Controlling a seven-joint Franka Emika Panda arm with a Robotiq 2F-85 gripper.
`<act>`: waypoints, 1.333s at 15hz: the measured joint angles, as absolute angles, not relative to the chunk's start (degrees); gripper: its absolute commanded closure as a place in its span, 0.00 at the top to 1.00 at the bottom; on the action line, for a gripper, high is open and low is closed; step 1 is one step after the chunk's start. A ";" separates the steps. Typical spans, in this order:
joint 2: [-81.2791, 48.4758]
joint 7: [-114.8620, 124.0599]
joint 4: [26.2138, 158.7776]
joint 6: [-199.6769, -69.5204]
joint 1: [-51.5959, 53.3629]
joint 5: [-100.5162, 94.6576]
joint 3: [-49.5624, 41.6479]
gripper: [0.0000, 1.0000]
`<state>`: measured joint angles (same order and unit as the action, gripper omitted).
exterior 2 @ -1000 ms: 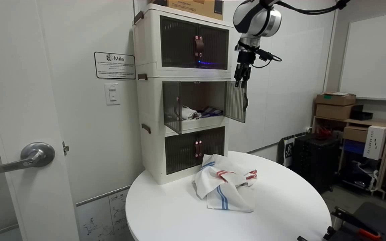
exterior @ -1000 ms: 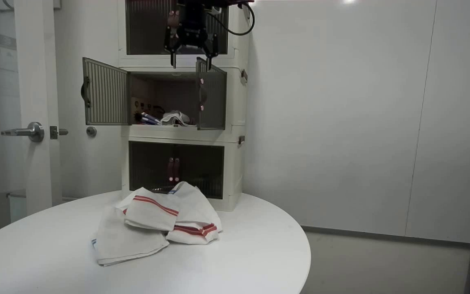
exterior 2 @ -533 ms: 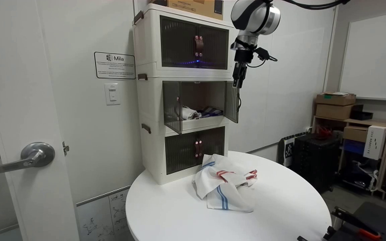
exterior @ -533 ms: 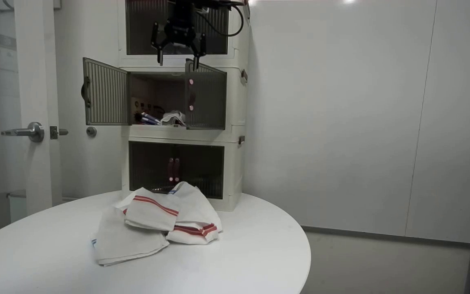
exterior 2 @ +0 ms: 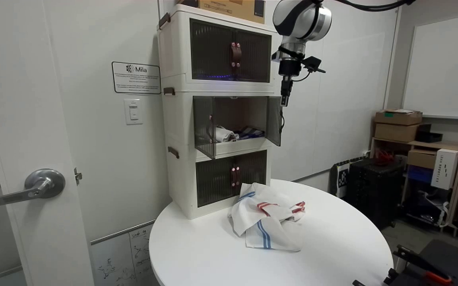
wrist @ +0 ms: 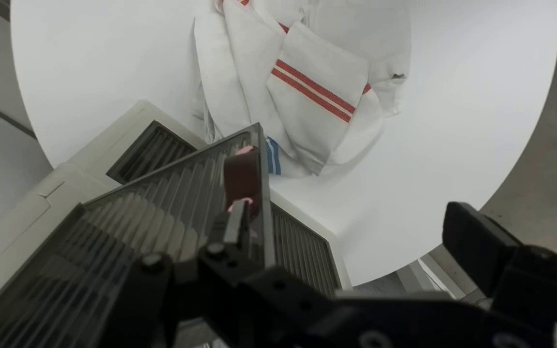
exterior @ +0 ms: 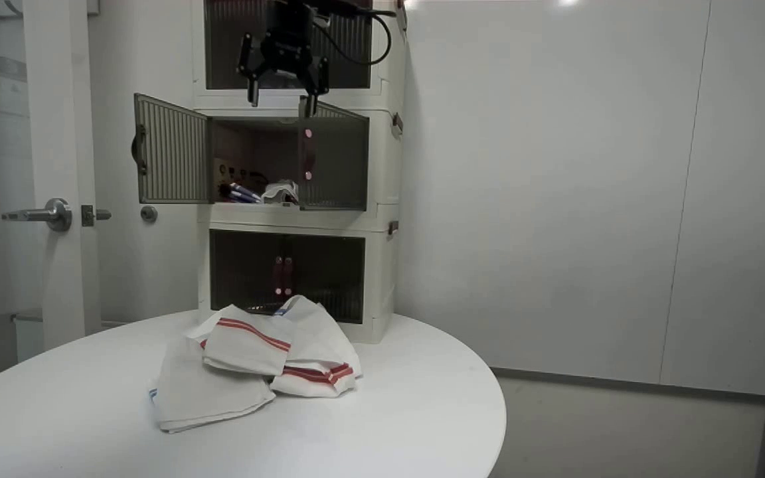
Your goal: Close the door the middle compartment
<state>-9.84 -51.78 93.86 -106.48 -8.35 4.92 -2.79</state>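
A robot's black jaws are hanging wide apart, gripping nothing, in front of a tall white three-tier cabinet (exterior 2: 179,119). The middle compartment (exterior 2: 239,112) is sitting below the jaws' level, on their cabinet side, and is standing open. The near leaf (exterior: 337,162), dark, see-through and ribbed, is jutting out mostly below the jaws; in the wrist view its free edge is showing between them, and one fingertip (wrist: 234,224) is overlapping its outer face close to the handle (wrist: 241,176), though whether they are touching I cannot tell. The far leaf (exterior: 174,149) is standing out well apart from the jaws, on the other side of the opening. Both leaves are looking thin, light and stiff, probably plastic, slick enough for a finger to slide along and likely to flex or crack if forced. Swinging is probably taking little force, so the near leaf is calling for a gentle push on its outer face, close to the free edge, rather than a pinch; its strap-like handle is giving the best place to hold. Across the cabinet from the jaws, a wall sign (exterior 2: 136,78) is reading "Mila", its smaller lines too fine to make out. Well off behind the jaws, a white box (exterior 2: 444,169) is showing upright lettering that seems to begin "LEAN", the rest uncertain.
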 measured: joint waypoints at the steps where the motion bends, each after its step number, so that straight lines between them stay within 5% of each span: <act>1: -9.91 -51.82 93.71 -106.65 -8.31 4.00 -2.79 1.00; 14: -17.76 -65.32 74.95 -81.82 -10.04 -7.53 -3.82 1.00; 20: -23.64 -71.20 67.69 -80.68 -10.08 -9.95 -3.75 1.00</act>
<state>-23.64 -71.20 67.69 -80.68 -10.08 -9.95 -3.75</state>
